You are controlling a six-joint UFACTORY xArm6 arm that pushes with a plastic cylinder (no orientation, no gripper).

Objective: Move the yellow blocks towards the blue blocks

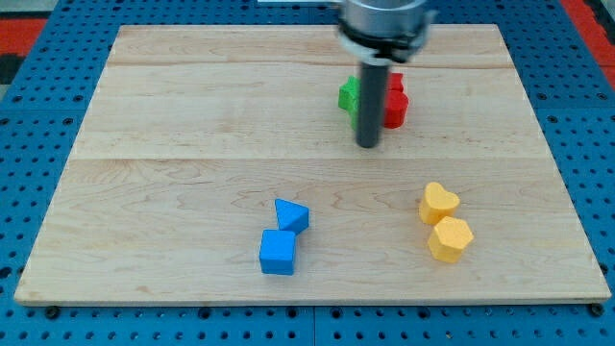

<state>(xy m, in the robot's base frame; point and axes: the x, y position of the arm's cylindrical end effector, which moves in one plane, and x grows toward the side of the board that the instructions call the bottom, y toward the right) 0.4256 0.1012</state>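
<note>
Two yellow blocks lie at the view's lower right: a heart-shaped one (438,203) and, touching it just below, a hexagonal one (450,239). Two blue blocks lie left of them at the lower middle: a triangular one (291,216) and a cube (278,252) touching below it. My tip (368,144) is on the board above both pairs, nearer the yellow blocks, apart from them.
Two green blocks (350,97) and two red blocks (396,102) sit behind the rod near the view's top middle, partly hidden by it. The wooden board (192,115) rests on a blue perforated table (29,144).
</note>
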